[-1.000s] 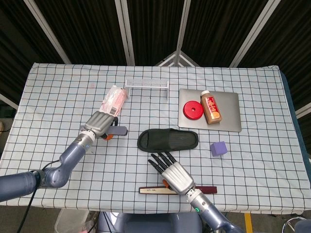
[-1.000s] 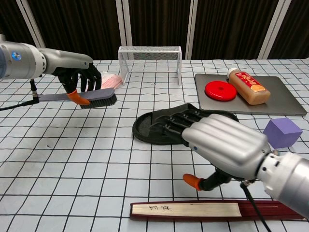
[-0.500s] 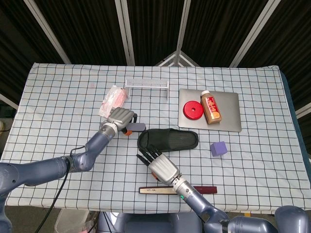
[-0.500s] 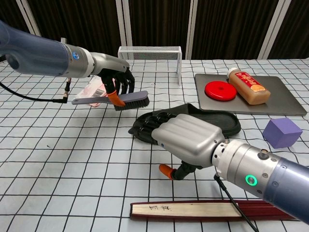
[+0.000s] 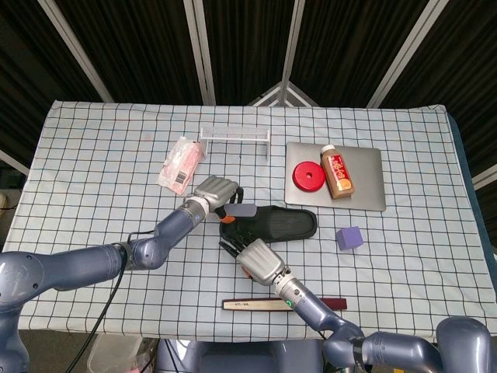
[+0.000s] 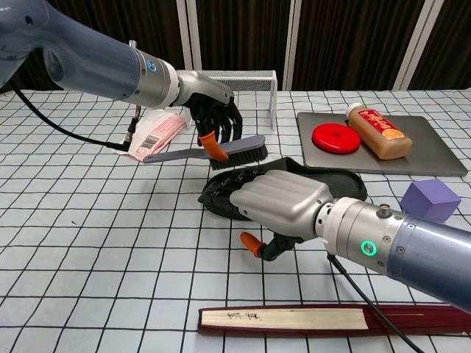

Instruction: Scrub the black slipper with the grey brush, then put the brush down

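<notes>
The black slipper [image 5: 279,224] [image 6: 335,180] lies flat at the table's middle, toe end to the left. My left hand [image 5: 215,191] [image 6: 213,110] grips the grey brush [image 5: 240,210] [image 6: 239,151] by its handle and holds it bristles down just above the slipper's left end. My right hand [image 5: 256,260] [image 6: 276,202] lies palm down over the near left edge of the slipper, its dark fingers [image 5: 233,246] touching the sole's rim. Whether it grips the slipper is not clear; the fingers look spread and flat.
A grey tray [image 5: 365,198] at back right carries a red disc [image 5: 307,176] and a brown bottle [image 5: 337,174]. A purple cube [image 5: 349,237] sits right of the slipper. A pink packet [image 5: 181,164], a small wire rack [image 5: 235,137] and a folded fan [image 5: 272,305] near the front edge are also here.
My left hand carried the brush rightward from the table's left part to just over the slipper's left end. My right hand slid left and forward onto the slipper's near edge.
</notes>
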